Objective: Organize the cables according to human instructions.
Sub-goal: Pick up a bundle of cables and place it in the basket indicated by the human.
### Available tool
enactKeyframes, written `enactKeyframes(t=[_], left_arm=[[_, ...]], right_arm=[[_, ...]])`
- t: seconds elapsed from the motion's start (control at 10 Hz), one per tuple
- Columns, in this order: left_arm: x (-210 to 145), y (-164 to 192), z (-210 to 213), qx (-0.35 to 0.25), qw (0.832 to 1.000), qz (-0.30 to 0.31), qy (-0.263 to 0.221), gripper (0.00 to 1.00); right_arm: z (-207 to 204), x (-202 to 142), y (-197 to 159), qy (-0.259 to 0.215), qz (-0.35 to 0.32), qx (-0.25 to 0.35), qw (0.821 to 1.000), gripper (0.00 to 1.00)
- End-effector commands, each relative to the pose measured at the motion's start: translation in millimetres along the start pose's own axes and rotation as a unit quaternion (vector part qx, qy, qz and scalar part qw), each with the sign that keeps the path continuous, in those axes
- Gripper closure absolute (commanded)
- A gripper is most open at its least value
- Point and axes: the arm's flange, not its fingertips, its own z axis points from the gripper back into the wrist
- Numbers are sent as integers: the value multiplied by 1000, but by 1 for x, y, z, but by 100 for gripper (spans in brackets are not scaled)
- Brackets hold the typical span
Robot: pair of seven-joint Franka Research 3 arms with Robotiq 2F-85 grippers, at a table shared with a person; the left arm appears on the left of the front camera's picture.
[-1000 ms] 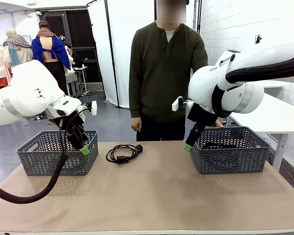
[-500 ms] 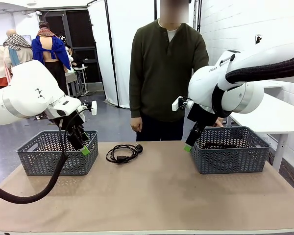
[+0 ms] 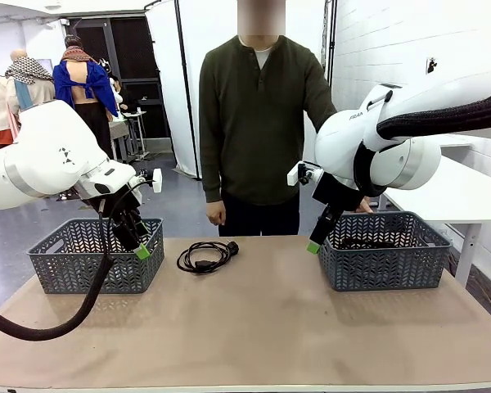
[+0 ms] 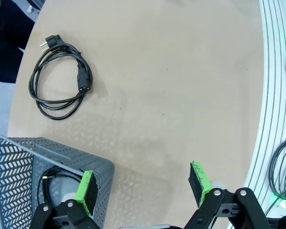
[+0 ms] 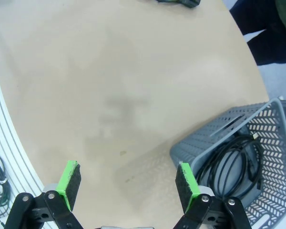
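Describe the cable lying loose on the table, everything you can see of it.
The cable is a thin black cord wound into a loose, roughly round coil of a few turns, lying flat on the tan table between the two grey baskets, nearer the left one. A pronged plug sticks out at one side and a blocky connector lies across the coil. Only the table touches it; both grippers are well clear.

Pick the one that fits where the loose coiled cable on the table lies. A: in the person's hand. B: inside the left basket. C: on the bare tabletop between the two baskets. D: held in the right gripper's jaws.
C: the coiled cable lies flat on the tabletop, apart from the left basket and the right basket, with nothing touching it.
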Motion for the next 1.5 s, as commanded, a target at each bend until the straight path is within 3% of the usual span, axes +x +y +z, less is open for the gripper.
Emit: enactKeyframes(t=[0.0,0.2,0.4,0.9,1.2,1.3,1.4], left_arm=[[0,0,1,1,1000,1,0,0],[0,0,1,1,1000,1,0,0],[0,0,1,1,1000,1,0,0],[0,0,1,1,1000,1,0,0],[0,0,1,1,1000,1,0,0],[0,0,1,1,1000,1,0,0],[0,0,1,1,1000,1,0,0]], right_arm=[[-1,12,1,13,-40,-8,999,0],[-3,41,7,51,-136,-18,989,0],[-11,77,16,71,-184,-32,980,0],[-54,148,11,58,-318,-50,945,0],[-67,168,7,68,-335,-28,940,0],[-66,166,8,78,-314,-8,946,0],[-68,155,4,57,-331,-27,942,0]])
